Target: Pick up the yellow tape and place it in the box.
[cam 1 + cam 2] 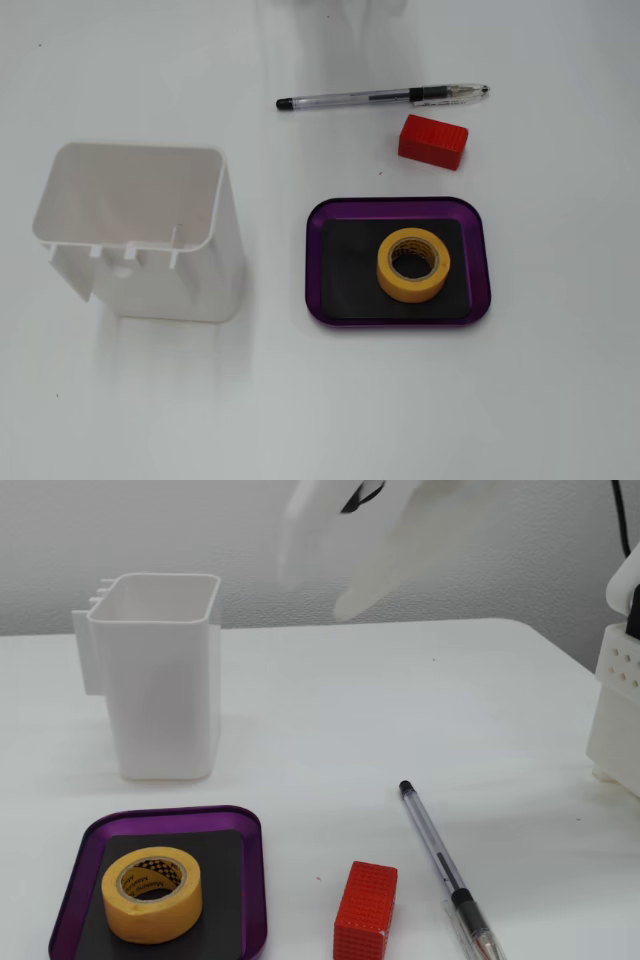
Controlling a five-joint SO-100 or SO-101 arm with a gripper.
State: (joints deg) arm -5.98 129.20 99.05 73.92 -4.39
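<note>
The yellow tape, core print unreadable, lies in the box.

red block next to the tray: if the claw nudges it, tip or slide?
The red block lies flat in a fixed view, longer than tall, so a push probably slides it. Its flat faces mean it shouldn't roll. The textured surface likely grips well.

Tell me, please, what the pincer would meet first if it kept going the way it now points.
That cannot be judged with confidence: the pincer is only a motion-blurred shape high above the table. It seems to aim down towards bare tabletop right of the white container, but depth is unclear.
</note>
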